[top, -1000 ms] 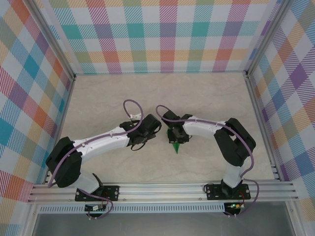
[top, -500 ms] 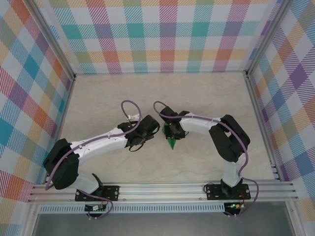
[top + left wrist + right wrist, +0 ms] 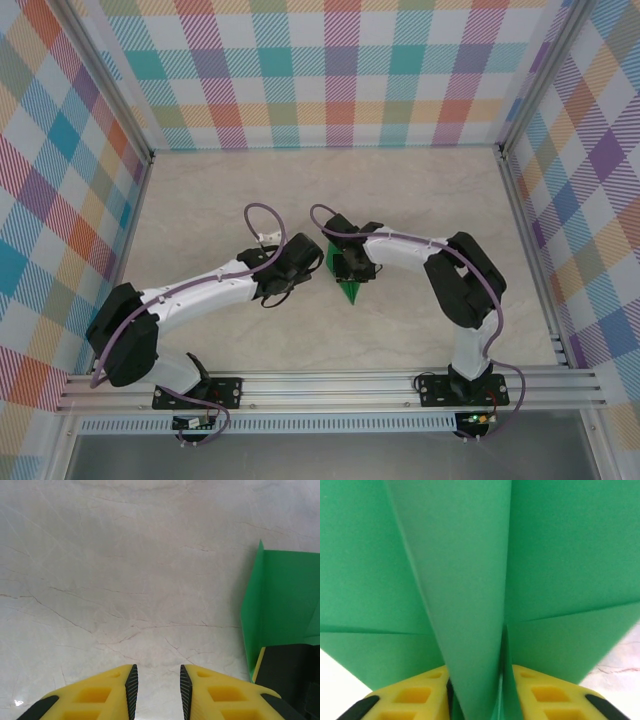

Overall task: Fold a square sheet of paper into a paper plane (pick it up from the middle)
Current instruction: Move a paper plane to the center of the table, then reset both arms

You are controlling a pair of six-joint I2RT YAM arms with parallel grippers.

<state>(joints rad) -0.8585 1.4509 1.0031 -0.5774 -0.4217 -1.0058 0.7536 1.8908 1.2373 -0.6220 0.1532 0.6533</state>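
Observation:
The green paper plane (image 3: 348,287) lies keel up on the table between the two arms, its point toward the near edge. My right gripper (image 3: 346,268) is over it. In the right wrist view the plane's folded keel (image 3: 470,580) rises between the yellow fingers (image 3: 410,695), and the right gripper (image 3: 480,680) is open, jaws a little apart, with the folds in the gap. My left gripper (image 3: 312,262) waits just left of the plane, open (image 3: 157,680) over bare table. The plane's green wing (image 3: 280,600) is at that view's right edge.
The marble-look tabletop (image 3: 220,200) is walled by checked panels (image 3: 330,70) at the back and both sides. An aluminium rail (image 3: 330,385) runs along the near edge. The two gripper heads are close together at the table's middle.
The right arm has carried the plane a little left and away from the near edge, toward the left gripper, and its jaws have widened. The left gripper has barely moved.

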